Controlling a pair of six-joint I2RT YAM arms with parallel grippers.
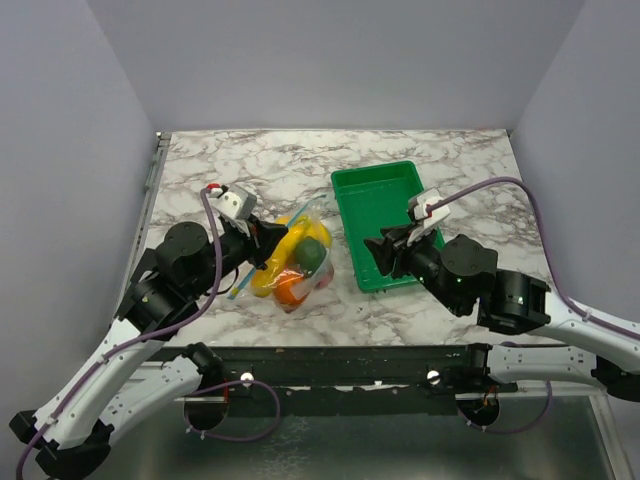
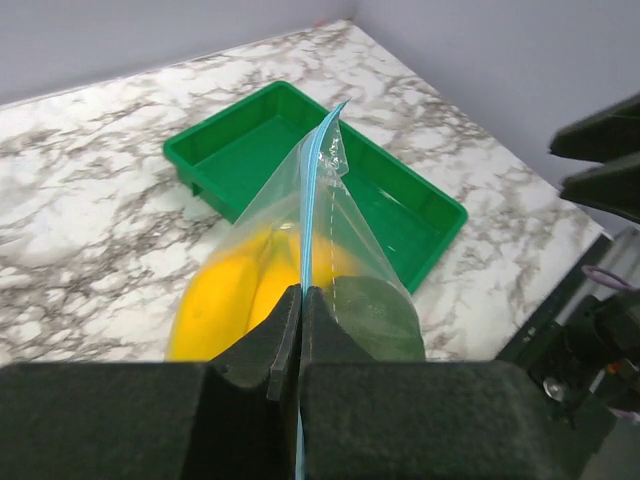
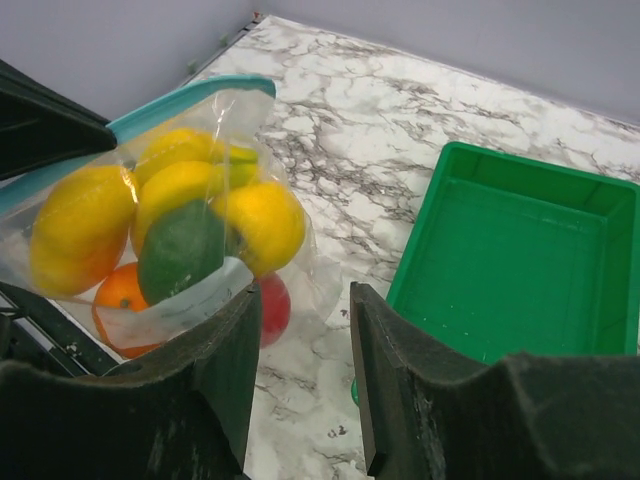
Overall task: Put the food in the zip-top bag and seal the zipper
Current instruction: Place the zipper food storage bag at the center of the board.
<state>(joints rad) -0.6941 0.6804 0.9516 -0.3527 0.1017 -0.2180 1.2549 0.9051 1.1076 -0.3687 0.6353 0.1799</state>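
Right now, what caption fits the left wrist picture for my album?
Left claw pinches the blue zipper of the zip-top bag holding yellow fruit, green tray behind.

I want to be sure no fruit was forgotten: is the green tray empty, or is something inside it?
Empty. The green tray shows only bare floor in every view; the fruits lie inside the clear bag.

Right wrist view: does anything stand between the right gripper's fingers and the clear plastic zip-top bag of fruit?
Nothing visible does: only bare marble table lies between the open right gripper and the clear crinkly bag. The green rectangular tray sits off to the side.
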